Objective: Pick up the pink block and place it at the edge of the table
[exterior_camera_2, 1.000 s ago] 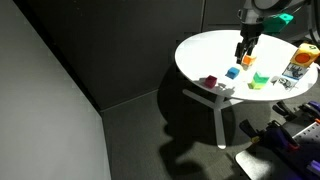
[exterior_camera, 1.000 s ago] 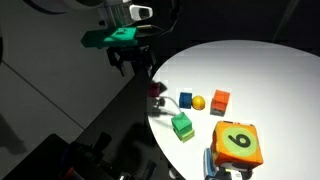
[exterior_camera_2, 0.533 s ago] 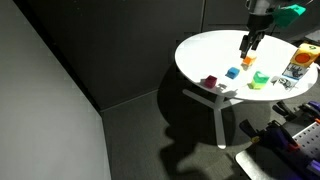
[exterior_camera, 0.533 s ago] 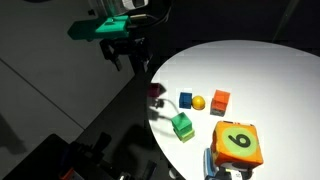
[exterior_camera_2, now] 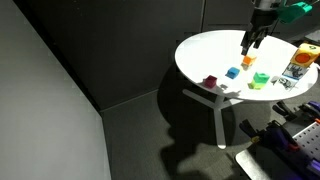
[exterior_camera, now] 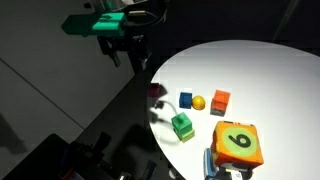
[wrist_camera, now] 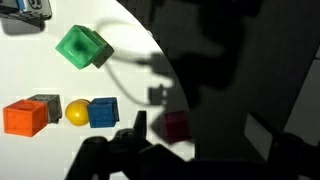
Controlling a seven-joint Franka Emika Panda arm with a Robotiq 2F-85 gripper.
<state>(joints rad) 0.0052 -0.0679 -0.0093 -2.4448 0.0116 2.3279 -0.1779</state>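
- Nearest in an exterior view, the numbered orange-green box (exterior_camera: 238, 143) sits on top of another block.
- Next comes a green cube (exterior_camera: 182, 125).
- Behind it, a blue cube (exterior_camera: 186, 100), yellow ball (exterior_camera: 198, 102) and orange cube (exterior_camera: 221, 101) form a row.
- The pink block (exterior_camera: 157, 92) rests at the table's rim (in shadow), near the blue cube.
- Farthest, the gripper (exterior_camera: 129, 60) hangs well above the blocks, jaws spread, holding nothing.

A round white table (exterior_camera_2: 205, 48) stands on pale splayed legs (exterior_camera_2: 222, 118) over a dark grey floor (exterior_camera_2: 140, 135). Strong light falls on its top, which looks bright in both exterior views, and a darker shadow (exterior_camera_2: 188, 157) lies on the floor below its near edge. Past the far edge rises a dark panelled wall (exterior_camera_2: 130, 35). A pale grey partition (exterior_camera_2: 40, 110) slants well off to one side.
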